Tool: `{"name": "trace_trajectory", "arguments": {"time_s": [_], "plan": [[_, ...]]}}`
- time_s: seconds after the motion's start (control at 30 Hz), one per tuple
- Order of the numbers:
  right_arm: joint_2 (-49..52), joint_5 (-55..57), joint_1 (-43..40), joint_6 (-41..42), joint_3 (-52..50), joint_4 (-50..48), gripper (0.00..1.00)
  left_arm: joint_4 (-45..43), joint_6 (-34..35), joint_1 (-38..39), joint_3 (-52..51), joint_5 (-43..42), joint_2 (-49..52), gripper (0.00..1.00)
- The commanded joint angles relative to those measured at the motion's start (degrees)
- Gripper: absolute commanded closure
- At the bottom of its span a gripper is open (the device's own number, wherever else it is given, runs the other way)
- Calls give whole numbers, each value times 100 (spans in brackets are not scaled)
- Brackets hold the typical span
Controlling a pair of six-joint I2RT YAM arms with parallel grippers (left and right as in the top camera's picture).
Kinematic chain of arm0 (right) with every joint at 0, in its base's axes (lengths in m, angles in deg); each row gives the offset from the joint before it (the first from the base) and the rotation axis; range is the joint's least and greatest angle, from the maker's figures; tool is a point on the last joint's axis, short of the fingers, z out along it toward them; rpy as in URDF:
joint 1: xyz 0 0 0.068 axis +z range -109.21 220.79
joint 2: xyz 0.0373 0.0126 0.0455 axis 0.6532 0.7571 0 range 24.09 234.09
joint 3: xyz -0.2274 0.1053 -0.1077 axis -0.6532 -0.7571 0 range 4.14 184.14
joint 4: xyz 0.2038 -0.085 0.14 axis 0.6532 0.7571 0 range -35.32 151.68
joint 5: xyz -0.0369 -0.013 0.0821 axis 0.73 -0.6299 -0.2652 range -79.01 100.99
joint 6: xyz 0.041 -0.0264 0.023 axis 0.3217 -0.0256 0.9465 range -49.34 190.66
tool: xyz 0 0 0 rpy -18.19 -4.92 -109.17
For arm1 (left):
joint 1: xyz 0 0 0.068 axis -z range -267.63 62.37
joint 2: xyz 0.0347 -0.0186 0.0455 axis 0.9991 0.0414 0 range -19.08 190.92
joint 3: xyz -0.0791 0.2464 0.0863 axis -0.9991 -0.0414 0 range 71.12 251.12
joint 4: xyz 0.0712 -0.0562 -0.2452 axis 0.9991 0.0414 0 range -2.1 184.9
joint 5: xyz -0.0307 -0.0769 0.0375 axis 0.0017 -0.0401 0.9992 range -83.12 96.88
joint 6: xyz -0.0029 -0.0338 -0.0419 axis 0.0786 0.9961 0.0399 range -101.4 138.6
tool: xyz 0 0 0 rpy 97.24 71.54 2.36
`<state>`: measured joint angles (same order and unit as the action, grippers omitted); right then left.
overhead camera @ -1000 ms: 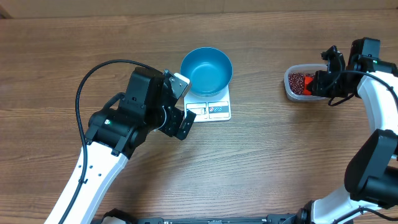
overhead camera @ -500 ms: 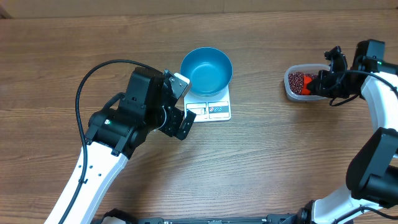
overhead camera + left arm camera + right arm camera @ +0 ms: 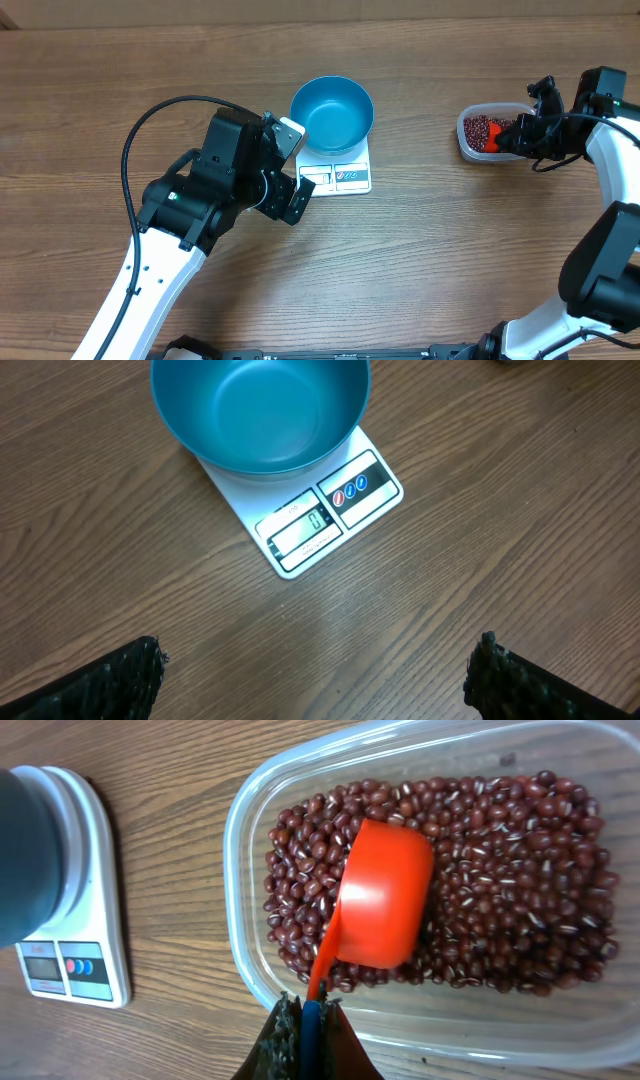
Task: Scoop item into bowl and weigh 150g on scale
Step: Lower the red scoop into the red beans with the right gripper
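Beans (image 3: 500,850): tiny, oval, glossy dark red-brown, in a loose heap filling the clear plastic tub (image 3: 238,870), which has rounded corners and sits at the right of the overhead frame. Orange plastic scoop (image 3: 385,895) sits in the heap with the smooth rounded outside of its cup facing the wrist camera. Its thin handle runs down to the right gripper (image 3: 305,1020), whose jaws are pinched together on the handle.

Bowl (image 3: 332,112) is bright blue, round, deep and smooth, its inside bare blue. It stands on the scale (image 3: 345,178) at upper centre, well apart from the tub. The scale is flat, white and square, with a grey display and small coloured buttons along its lower edge.

Left gripper (image 3: 315,680) has its jaws spread wide, gripping nothing, over bare wood just lower left of the scale. Its dark rough-textured fingertips (image 3: 120,680) show at the bottom corners of the left wrist frame. Table (image 3: 450,260) is brown wood grain.
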<state>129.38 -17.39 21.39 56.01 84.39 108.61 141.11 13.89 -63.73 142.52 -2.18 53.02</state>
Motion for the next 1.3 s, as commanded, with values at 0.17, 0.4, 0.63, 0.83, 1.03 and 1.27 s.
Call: {"name": "trace_trajectory", "arguments": {"time_s": [0.17,0.4,0.63,0.83,1.03,1.27], "plan": [[157,-345,20,-15,-37,-79,97,11,-109,-26,-31,-87,-9,0],[157,-350,-39,7,-37,20,97,11,-109,-26,-33,-87,-9,0],[157,-713,-282,-2,-37,87,97,11,-109,-26,-31,-87,-9,0],[157,-861,-374,-26,-66,76,97,13,-109,-26,-31,-87,-9,0],[157,-863,-385,-22,-332,-105,96,11,-109,-26,-33,-87,-9,0],[164,-863,-393,-20,-387,-179,96,11,-109,-26,-33,-87,-9,1]]}}
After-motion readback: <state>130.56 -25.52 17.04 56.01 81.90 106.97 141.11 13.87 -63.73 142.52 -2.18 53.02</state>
